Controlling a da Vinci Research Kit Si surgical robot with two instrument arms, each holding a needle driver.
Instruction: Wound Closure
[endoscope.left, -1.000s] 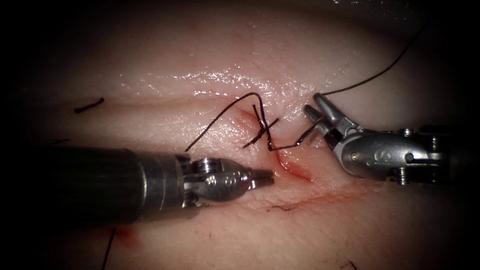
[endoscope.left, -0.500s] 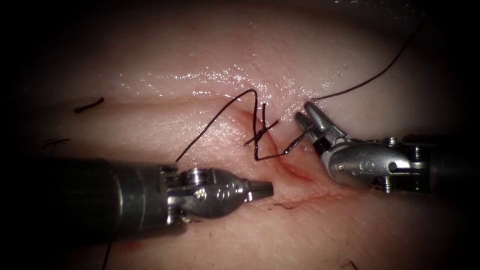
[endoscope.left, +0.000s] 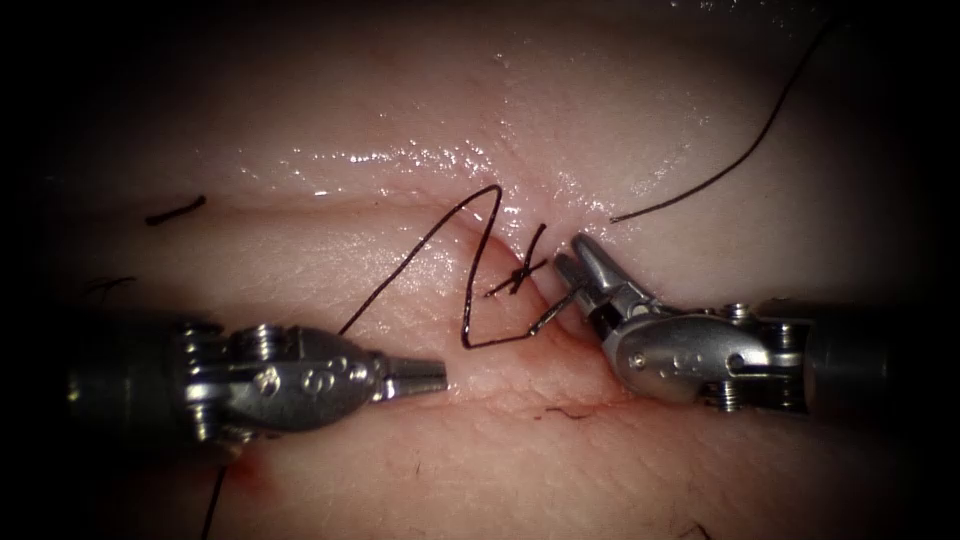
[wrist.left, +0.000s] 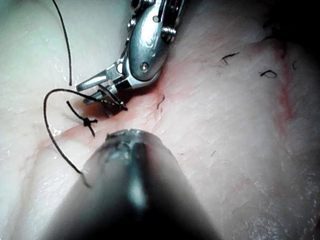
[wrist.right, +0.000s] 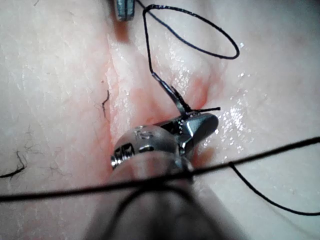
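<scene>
Resting on the tissue (endoscope.left: 700, 440) left of the cut (endoscope.left: 560, 320), the left tool (endoscope.left: 425, 376) had its jaws together and held nothing; it had drawn back leftward from a second earlier. One thread (endoscope.left: 470, 300) looped from behind its tip past one knot (endoscope.left: 518, 275) to the needle (endoscope.left: 552, 313). The right tool (endoscope.left: 577, 265), having shifted left toward the cut, gripped the one needle near its thread end, its jaws looking slightly parted. Whether the needle entered the tissue could not be told. One cut thread end (endoscope.left: 175, 211) lay far beyond the left tool.
</scene>
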